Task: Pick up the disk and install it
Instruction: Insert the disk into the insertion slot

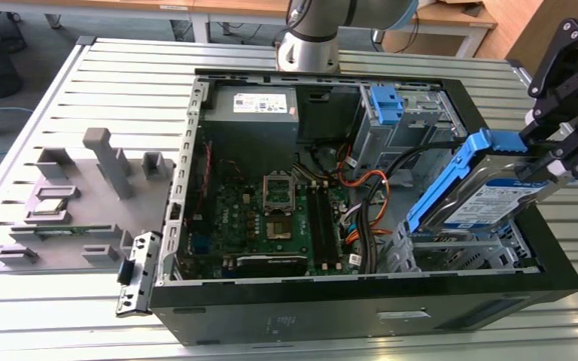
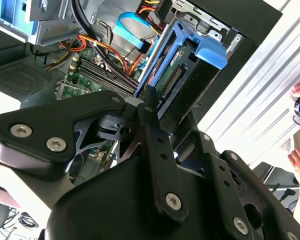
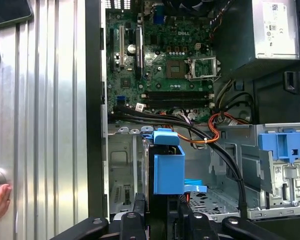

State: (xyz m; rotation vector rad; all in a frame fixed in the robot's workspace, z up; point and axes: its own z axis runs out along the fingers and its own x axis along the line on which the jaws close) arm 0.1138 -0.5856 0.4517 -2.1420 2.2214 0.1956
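Gripper (image 1: 545, 154) clamped on the disk (image 1: 475, 197), holding it tilted above the metal drive cage (image 1: 465, 252) at the exterior view's right, near corner of the open computer case (image 1: 369, 304); I'd say square the blue rails to the cage and keep clear of the cables (image 1: 367, 180).

Black gripper (image 1: 542, 162) at the exterior view's right edge, tilted, apparently clamped on the disk (image 1: 485, 199); the arm (image 1: 311, 34) rises top centre.
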